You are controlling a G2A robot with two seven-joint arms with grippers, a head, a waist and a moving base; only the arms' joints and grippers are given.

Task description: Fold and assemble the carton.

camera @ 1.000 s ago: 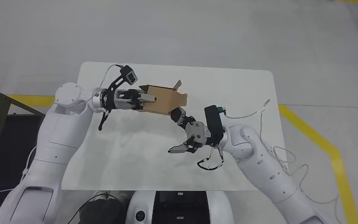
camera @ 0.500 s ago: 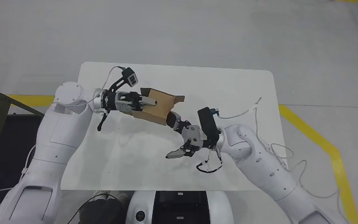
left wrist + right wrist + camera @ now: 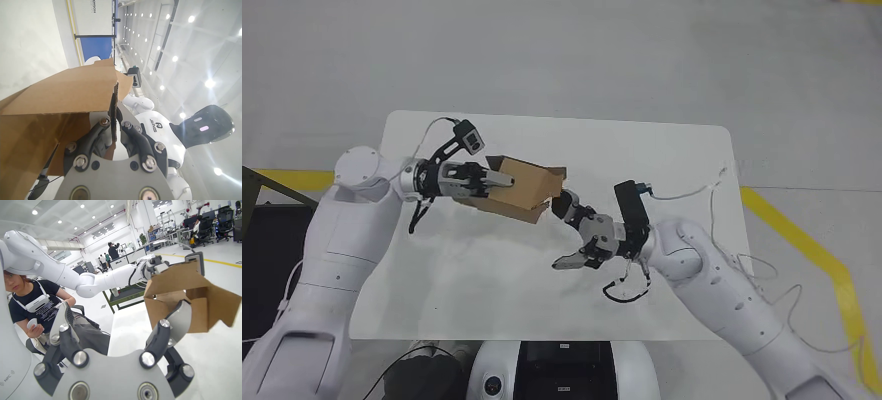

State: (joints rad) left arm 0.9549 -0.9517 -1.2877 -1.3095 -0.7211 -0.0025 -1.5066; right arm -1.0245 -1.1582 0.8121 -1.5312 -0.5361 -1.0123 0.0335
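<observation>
Since a second back, carton (image 3: 520, 188) has shifted toward the table's (image 3: 662, 150) left side and tipped flatter. Its raised flap has dropped, and the right gripper (image 3: 560, 237) dipped and came back.

Carton is held in the air over the table's left-middle, not resting on it. Left gripper (image 3: 497, 180) fingers are pinched on one carton wall edge, clear in the left wrist view (image 3: 114, 123). Right gripper (image 3: 123, 305) fingers are spread wide over the table's middle. One finger (image 3: 179, 317) is against the carton's (image 3: 189, 298) open end, probably just touching, and the other is free.

Progress: the body is opened into a box shape. The end flaps at the right gripper's side hang loose and unfolded. The other end is hidden behind the left gripper, so I cannot tell. Left to do: fold the flaps in and close it.
</observation>
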